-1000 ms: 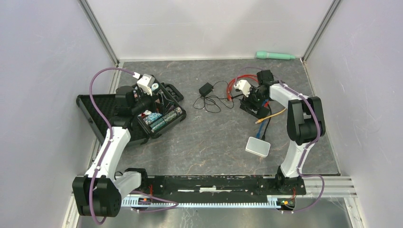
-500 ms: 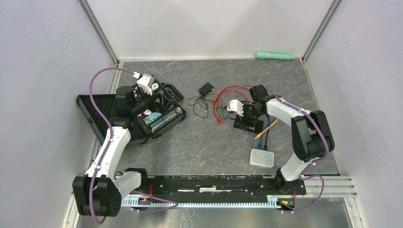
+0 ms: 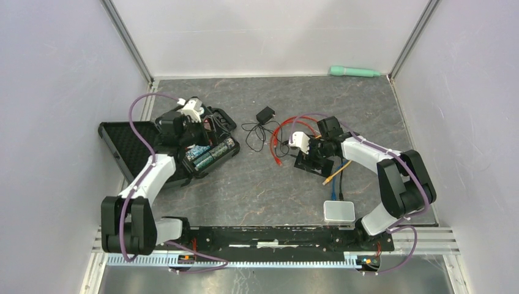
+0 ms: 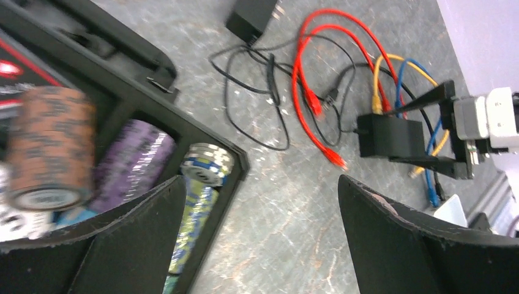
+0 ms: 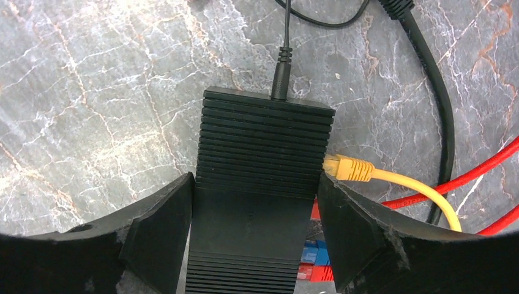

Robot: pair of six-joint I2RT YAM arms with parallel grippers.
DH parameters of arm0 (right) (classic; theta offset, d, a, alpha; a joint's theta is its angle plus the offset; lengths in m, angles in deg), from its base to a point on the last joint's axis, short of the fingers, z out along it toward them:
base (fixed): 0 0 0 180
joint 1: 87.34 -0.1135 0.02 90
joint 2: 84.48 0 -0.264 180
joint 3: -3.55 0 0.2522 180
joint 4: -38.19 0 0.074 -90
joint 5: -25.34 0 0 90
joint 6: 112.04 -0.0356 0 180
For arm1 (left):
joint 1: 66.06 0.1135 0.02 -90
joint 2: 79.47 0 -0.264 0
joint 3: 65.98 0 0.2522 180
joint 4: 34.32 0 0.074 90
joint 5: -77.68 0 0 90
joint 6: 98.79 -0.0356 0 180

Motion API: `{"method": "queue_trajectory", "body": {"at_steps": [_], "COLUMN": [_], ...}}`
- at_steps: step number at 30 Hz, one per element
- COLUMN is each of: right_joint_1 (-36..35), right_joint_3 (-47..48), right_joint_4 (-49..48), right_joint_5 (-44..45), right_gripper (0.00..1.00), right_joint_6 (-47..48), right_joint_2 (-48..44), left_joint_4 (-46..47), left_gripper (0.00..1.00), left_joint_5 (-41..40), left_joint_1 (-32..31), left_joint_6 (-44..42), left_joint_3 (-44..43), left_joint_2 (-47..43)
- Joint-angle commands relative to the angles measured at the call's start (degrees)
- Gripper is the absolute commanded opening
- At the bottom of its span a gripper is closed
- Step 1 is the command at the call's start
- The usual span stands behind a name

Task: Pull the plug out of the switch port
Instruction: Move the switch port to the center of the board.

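Note:
The black ribbed switch (image 5: 263,153) lies on the grey table between the fingers of my right gripper (image 5: 256,202), which is shut on its two sides. A yellow plug (image 5: 346,166) sits in a port on the switch's right side, touching the right finger. Blue and red plugs (image 5: 311,252) show below it. A black power plug (image 5: 281,76) enters the far end. From above, the switch (image 3: 315,160) is right of centre under my right gripper (image 3: 312,153). My left gripper (image 4: 262,184) hangs open over the edge of the chip case, holding nothing.
An open black case (image 3: 122,138) with rolls of poker chips (image 4: 128,159) lies at the left. Red cable (image 3: 275,138), black wire and a power adapter (image 3: 265,114) lie mid-table. A white box (image 3: 338,211) sits near the front right. A green tool (image 3: 355,71) lies at the back.
My right gripper has come forward and left, dragging the switch and its cables along. The white box slid nearer the front edge. The left arm folded inward, its gripper staying over the case.

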Motion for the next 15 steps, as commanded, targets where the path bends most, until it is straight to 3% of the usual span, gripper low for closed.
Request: {"method": "queue_trajectory", "body": {"at_steps": [1, 9, 15], "right_joint_1": [-0.08, -0.05, -0.12], "right_joint_3": [0.38, 0.77, -1.87], "right_joint_4": [-4.75, -7.66, -12.17], "right_joint_5": [2.12, 1.82, 1.72], "right_gripper": [0.77, 0.64, 0.52], "right_joint_6": [-4.38, -11.25, -16.41], "right_joint_2": [1.71, 1.53, 0.64], "left_joint_4": [3.89, 1.77, 2.15], "left_gripper": [1.00, 0.99, 0.87], "left_joint_5": [-1.08, -4.36, 0.97], "left_joint_1": [-6.96, -21.66, -26.62], "left_joint_6": [5.97, 9.71, 17.91], "left_joint_3": [-0.62, -7.26, -15.28], "left_joint_2": [2.43, 12.80, 27.76]}}
